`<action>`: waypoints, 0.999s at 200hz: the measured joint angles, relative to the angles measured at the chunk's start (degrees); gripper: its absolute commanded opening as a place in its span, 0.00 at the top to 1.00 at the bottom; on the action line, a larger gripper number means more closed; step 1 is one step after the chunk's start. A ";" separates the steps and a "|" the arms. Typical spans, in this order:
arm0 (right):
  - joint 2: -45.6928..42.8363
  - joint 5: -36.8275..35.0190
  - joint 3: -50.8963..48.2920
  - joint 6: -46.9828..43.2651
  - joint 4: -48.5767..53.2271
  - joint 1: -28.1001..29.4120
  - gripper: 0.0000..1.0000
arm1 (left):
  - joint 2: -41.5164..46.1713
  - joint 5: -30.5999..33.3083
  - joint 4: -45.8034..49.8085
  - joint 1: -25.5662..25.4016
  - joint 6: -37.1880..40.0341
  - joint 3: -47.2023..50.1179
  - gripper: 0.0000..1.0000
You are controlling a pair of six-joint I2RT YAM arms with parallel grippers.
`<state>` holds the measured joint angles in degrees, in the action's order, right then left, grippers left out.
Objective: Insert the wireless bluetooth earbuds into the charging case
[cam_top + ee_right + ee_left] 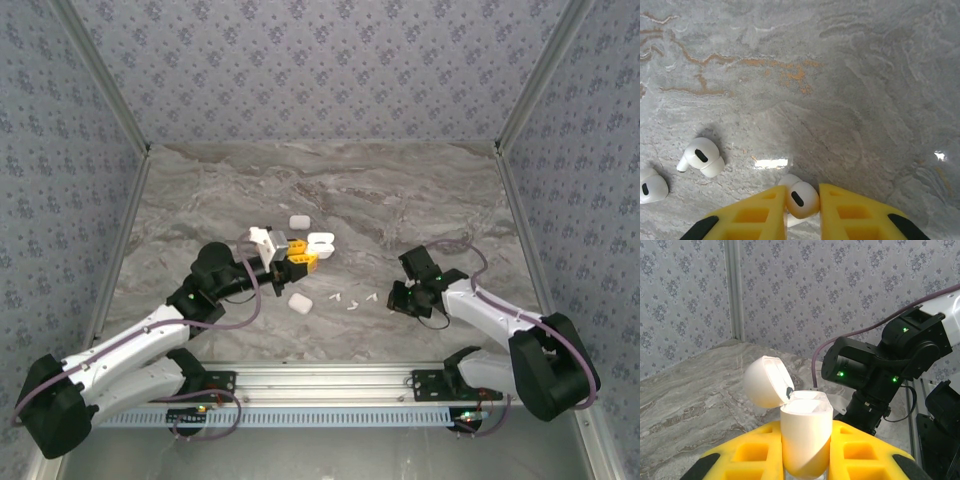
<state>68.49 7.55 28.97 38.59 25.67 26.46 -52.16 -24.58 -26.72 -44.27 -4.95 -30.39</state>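
Right gripper (802, 192) is pinching a white earbud (802, 201) down on the table (840, 75). Left gripper (806, 426) is hugging the charging case (805, 440) tight, with its lid open and its mouth facing up. The case is sitting well off to the right gripper's left.

A: Bright, even light from overhead. In the right wrist view there is a white glare patch on the table (771, 163).
B: A soft shadow hugs each earbud (702, 156). In the left wrist view the case (805, 440) lid is washed out white.
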 measured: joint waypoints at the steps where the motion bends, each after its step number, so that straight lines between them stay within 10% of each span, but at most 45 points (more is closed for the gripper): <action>1: -0.02 -0.02 0.00 -0.04 0.00 0.02 0.78 | 0.00 0.00 0.00 0.00 0.00 0.00 1.00; 116: -25.05 0.50 8.87 -22.49 -1.73 2.14 0.78 | 0.00 -0.28 -0.35 0.00 -4.11 0.04 1.00; 200: -19.91 8.33 28.76 -39.80 -3.87 11.37 0.78 | -1.29 -3.48 -0.39 -0.28 -5.70 -0.55 1.00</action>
<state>48.58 15.88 57.74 -1.21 21.80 37.82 -53.45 -28.05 -27.11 -44.56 -10.66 -30.94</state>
